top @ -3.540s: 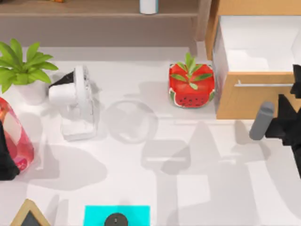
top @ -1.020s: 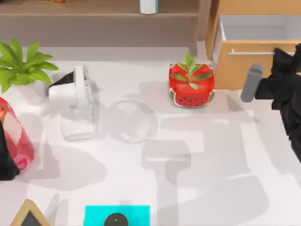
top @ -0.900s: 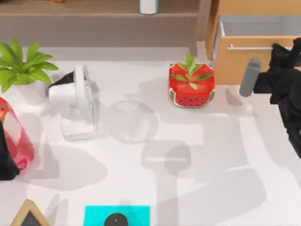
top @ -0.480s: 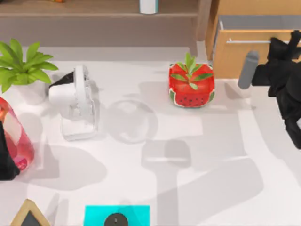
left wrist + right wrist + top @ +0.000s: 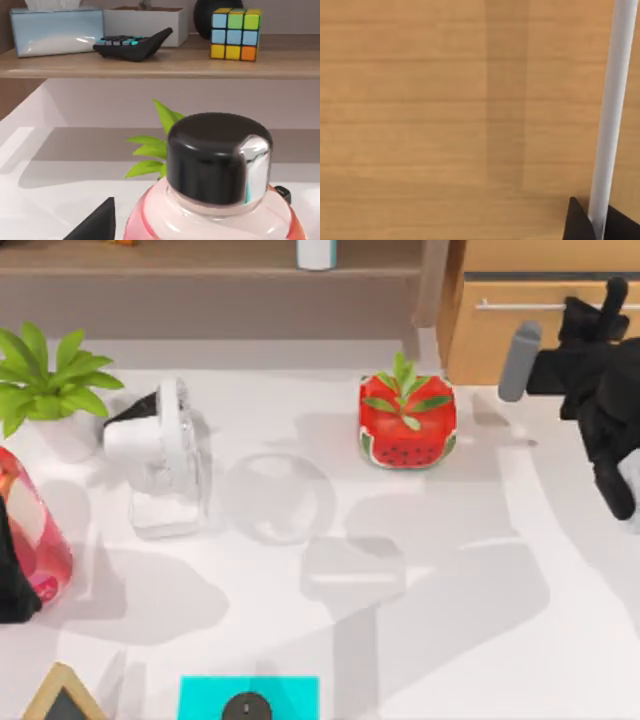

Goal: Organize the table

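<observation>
One arm at work on the drawer, the other parked.
Right gripper (image 5: 605, 302) clamped on handle (image 5: 520, 306) of cabinet (image 5: 470, 345), at far right corner of white bench (image 5: 450, 640); left gripper (image 5: 12, 580) at left bench edge, beside red bottle (image 5: 35, 530), grip cannot be told.

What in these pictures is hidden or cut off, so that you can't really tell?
- Drawer, top view: whether anything lies inside; only its wooden front shows.
- Right gripper, top view: a dark mass at the handle; how its jaws stand is unclear.
- Pink bottle, top view: cut by the left edge; the left arm hides its lower part.
- Teal pad, top view: cut by the bottom edge, as is the dark round thing on it.
</observation>
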You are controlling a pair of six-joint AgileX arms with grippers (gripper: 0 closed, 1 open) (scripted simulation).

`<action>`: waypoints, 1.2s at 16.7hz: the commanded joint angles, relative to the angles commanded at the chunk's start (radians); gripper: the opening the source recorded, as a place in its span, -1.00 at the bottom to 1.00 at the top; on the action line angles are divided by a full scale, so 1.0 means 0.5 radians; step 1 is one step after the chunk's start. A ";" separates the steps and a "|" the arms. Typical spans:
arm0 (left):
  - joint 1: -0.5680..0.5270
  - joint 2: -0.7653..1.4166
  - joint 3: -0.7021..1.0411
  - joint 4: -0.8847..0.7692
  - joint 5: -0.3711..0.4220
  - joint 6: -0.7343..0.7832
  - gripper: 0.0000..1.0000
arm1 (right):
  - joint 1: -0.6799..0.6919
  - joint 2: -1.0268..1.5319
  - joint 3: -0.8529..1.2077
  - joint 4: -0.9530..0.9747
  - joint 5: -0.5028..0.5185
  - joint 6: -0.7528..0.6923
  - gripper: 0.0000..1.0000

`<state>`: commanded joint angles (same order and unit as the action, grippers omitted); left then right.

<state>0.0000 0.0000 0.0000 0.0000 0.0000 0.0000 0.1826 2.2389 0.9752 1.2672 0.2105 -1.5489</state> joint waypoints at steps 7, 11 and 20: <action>0.000 0.000 0.000 0.000 0.000 0.000 1.00 | -0.037 0.124 0.257 -0.163 -0.027 -0.005 -1.00; 0.000 0.000 0.000 0.000 0.000 0.000 1.00 | -0.037 0.124 0.257 -0.163 -0.027 -0.005 -0.70; 0.000 0.000 0.000 0.000 0.000 0.000 1.00 | -0.037 0.124 0.257 -0.163 -0.027 -0.005 0.66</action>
<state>0.0000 0.0000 0.0000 0.0000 0.0000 0.0000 0.1642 2.3011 1.1035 1.1857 0.1972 -1.5514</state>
